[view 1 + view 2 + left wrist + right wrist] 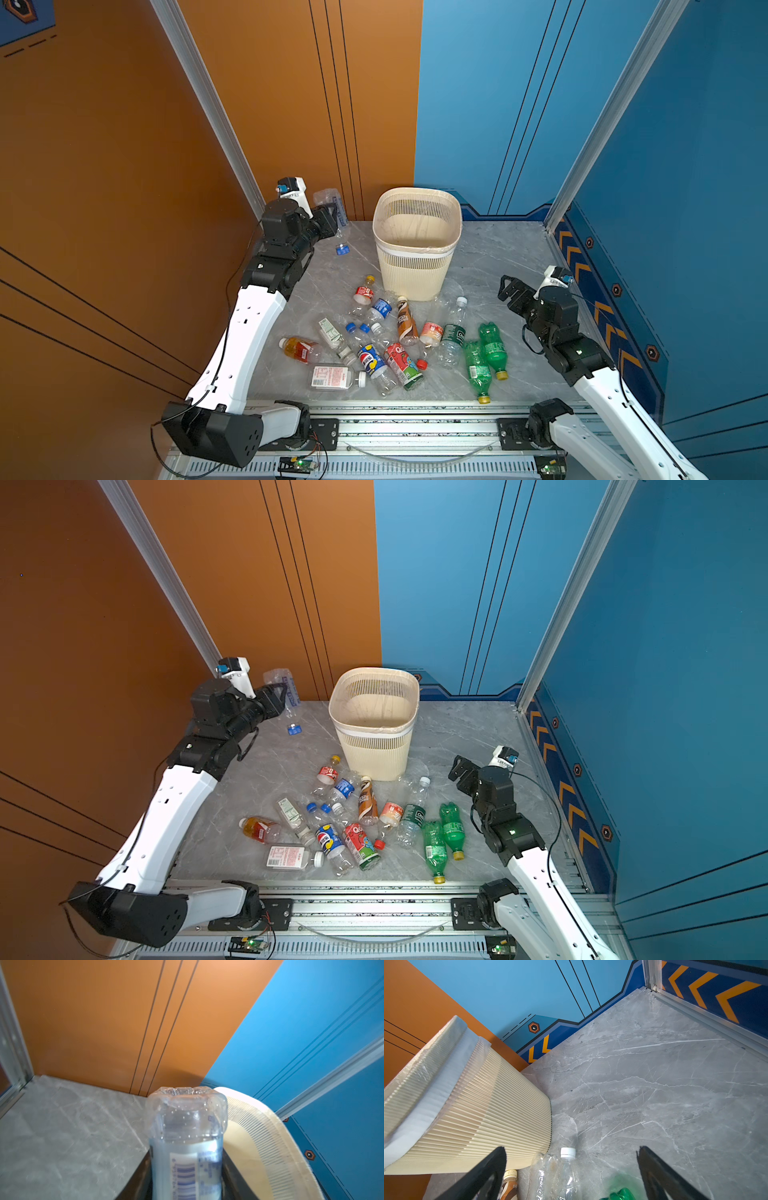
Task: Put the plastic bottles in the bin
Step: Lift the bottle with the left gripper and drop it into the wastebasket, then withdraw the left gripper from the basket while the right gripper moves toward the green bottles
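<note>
Holding a bottle on the left side: left gripper [333, 219] is clamped tight across the labelled mid-body of a clear plastic bottle with a blue cap [328, 199]. The bottle is inverted, cap down and base up, and raised clear of the grey marble-pattern tabletop [498, 249]. It sits just left of the cream ribbed plastic bin [411, 270], about rim height, not over the opening. In the left wrist view the bin rim is right beside the bottle base.

Right gripper [505, 289] has its jaws spread wide with nothing between them. It hovers to the right of the bin, above the table, pointing toward the bin.

The bin stands upright at the back centre of the table, with a clear liner folded over its rim.

The remaining bottles lie in a loose pile in front of the bin:
- Two green plastic bottles with yellow caps [484, 357], side by side at the right edge.
- A clear bottle with white cap and dark green label [453, 332], next to them.
- A brown-labelled bottle [407, 322], near the bin base.
- A blue-labelled cola bottle [372, 361] and a red-labelled bottle [401, 363], touching, mid-pile.
- A bottle with an orange label [299, 349], at the left.
- A flat clear bottle with red-white label [332, 376], nearest the front rail.
</note>
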Controlling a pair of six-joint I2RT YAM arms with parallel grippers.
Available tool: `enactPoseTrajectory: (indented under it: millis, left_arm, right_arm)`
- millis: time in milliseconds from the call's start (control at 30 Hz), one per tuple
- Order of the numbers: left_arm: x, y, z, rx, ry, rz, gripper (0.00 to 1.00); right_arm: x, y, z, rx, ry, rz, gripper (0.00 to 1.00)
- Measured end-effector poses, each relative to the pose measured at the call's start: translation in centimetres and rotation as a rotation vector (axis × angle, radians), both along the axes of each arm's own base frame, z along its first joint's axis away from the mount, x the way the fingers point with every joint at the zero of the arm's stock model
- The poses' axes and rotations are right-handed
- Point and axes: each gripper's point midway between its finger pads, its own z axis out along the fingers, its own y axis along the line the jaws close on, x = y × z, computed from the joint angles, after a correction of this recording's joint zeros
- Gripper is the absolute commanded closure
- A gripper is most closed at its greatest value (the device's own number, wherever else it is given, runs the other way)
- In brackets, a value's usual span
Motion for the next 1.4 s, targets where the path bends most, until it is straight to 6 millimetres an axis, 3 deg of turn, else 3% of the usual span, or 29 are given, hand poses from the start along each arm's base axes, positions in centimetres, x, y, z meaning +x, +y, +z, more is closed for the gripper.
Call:
enactPoseTrajectory:
  millis: [100, 233, 367, 567, 800, 1033, 1200, 1267, 1400]
  left_arm:
    - [0.3, -2.9, 2.9, 0.012, -0.069, -0.072, 0.64]
    - [2.4, -7.0, 4.0, 0.029, -0.099, -0.160, 0.64]
    - [5.3, -11.5, 2.5, 0.070, -0.075, -0.237, 0.65]
    - [9.1, -16.1, -2.6, 0.168, 0.026, -0.305, 0.67]
    - [10.9, -16.6, -7.1, 0.240, 0.125, -0.307, 0.67]
    - [11.0, -16.1, -7.4, 0.273, 0.137, -0.287, 0.58]
    - [11.1, -15.5, -7.6, 0.289, 0.144, -0.275, 0.19]
    - [11.2, -15.3, -7.6, 0.295, 0.144, -0.270, 0.09]
    - [11.2, -15.0, -7.4, 0.299, 0.140, -0.263, 0.00]
  right_arm:
    - [-0.3, -0.1, 0.1, 0.003, -0.009, -0.002, 0.00]
    - [-0.9, -0.4, 1.0, 0.010, -0.039, -0.005, 0.00]
    - [-1.5, -0.6, 1.7, 0.017, -0.065, -0.006, 0.00]
    - [-2.1, -1.0, 1.6, 0.016, -0.064, -0.016, 0.00]
    - [-2.2, -1.2, 1.4, 0.013, -0.057, -0.024, 0.00]
    - [-2.0, -1.4, 1.0, 0.009, -0.043, -0.030, 0.00]
    - [-1.7, -1.4, 0.5, 0.004, -0.023, -0.032, 0.00]
    - [-1.6, -1.4, 0.3, 0.002, -0.015, -0.034, 0.00]
    - [-1.3, -1.4, -0.4, -0.004, 0.009, -0.036, 0.00]
